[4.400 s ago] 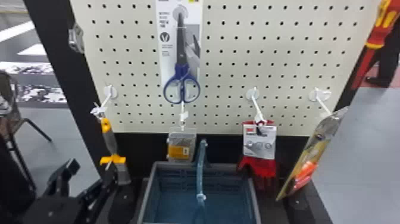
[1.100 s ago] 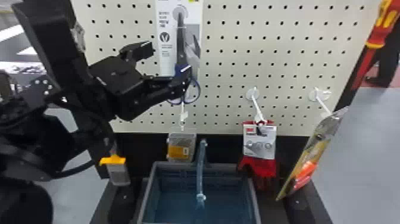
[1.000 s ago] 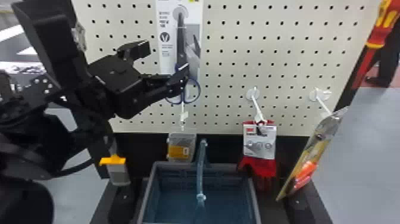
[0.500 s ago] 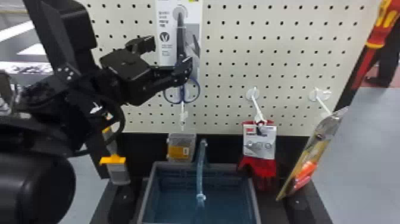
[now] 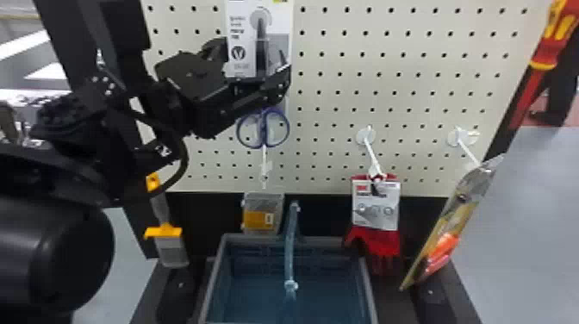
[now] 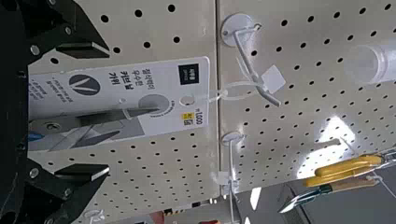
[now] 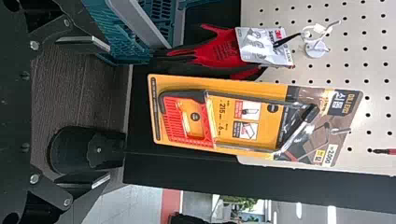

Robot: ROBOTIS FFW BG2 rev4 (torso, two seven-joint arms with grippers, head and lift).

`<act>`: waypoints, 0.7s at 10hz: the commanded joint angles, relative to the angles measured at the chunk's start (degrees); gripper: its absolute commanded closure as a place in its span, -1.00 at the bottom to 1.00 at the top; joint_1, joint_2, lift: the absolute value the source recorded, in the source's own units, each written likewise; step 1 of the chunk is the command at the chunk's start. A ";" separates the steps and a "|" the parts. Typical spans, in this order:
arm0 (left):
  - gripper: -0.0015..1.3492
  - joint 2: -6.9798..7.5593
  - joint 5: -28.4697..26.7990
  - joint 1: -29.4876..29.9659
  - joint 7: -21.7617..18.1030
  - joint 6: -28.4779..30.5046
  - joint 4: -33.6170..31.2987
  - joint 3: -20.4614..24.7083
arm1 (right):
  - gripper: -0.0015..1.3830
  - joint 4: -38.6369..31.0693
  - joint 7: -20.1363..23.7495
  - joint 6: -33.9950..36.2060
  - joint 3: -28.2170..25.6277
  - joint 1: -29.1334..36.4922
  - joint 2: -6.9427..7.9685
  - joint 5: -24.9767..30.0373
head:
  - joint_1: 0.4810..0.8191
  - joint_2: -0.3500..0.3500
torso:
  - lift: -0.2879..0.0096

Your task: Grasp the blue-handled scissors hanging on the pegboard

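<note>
1. The blue-handled scissors [image 5: 263,125] hang on their card [image 6: 163,70] in front of the pegboard [image 5: 336,103], handles down.
2. The left gripper [image 5: 254,60] holds nothing; its fingers are spread wide, one on each side of the card.
3. The right gripper [image 7: 109,113] is empty, fingers well apart, near a packaged saw [image 7: 187,119].

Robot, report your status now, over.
Black left gripper open, straddling white rectangular card; blue-handled metal scissors hang ungrasped. Black right gripper open, elsewhere. No visible obstruction.
</note>
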 commanded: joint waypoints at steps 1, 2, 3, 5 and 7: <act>0.11 0.61 -0.32 -0.84 -0.01 0.67 0.00 -0.67 | -0.54 0.09 -0.01 -0.01 0.00 0.00 0.00 0.07 | -0.60 0.00 | 0.26; 0.26 0.87 -0.24 -1.09 -0.10 0.94 0.00 -0.94 | -0.54 0.09 0.08 -0.01 0.00 0.00 0.00 0.07 | -0.60 0.00 | 0.26; 0.52 1.22 -1.29 -1.58 -0.62 1.11 0.00 -1.47 | -0.54 0.09 -0.01 -0.01 0.08 0.00 0.00 -0.02 | -0.60 0.00 | 0.26; 0.55 1.40 -2.70 -2.19 -1.86 1.99 -0.14 -2.17 | -0.54 0.09 -0.01 -0.01 0.08 0.00 0.00 -0.02 | -0.60 0.00 | 0.26; 0.59 1.58 -3.75 -2.32 -2.65 1.99 -0.14 -2.34 | -0.54 0.23 -0.01 -0.01 0.00 0.00 0.00 -0.02 | -0.60 0.00 | 0.26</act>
